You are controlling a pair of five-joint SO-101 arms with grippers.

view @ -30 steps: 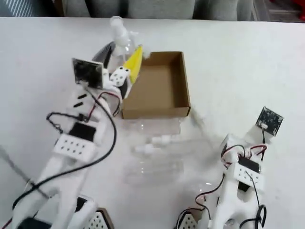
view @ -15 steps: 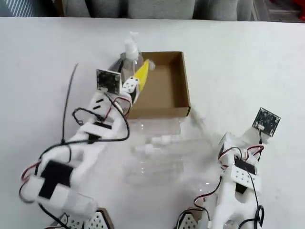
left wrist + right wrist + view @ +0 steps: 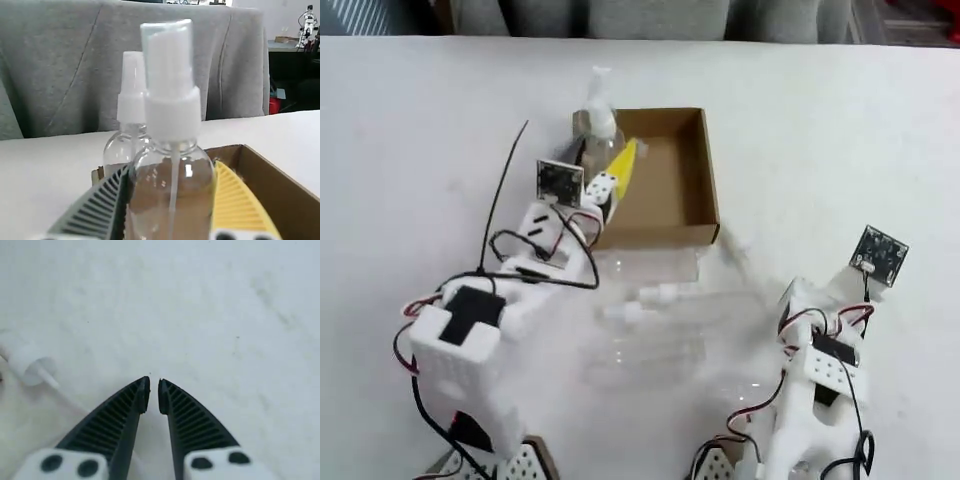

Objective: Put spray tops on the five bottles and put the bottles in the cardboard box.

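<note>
Gripping a capped bottle (image 3: pixel 170 185) by its clear body, the left tool (image 3: pixel 170 205) holds it upright at the far left corner of the cardboard box (image 3: pixel 665 228), spray top uppermost, so it can probably go in standing. A second capped bottle (image 3: pixel 125 145) stands just behind it, inside the box by the look of it. The right tool (image 3: pixel 151 392) is clenched on nothing and hangs over the bare worktop (image 3: pixel 820 120) near a loose spray top (image 3: pixel 27 365). More clear bottles (image 3: pixel 650 340) lie just in front of the box, probably awaiting tops.
</note>
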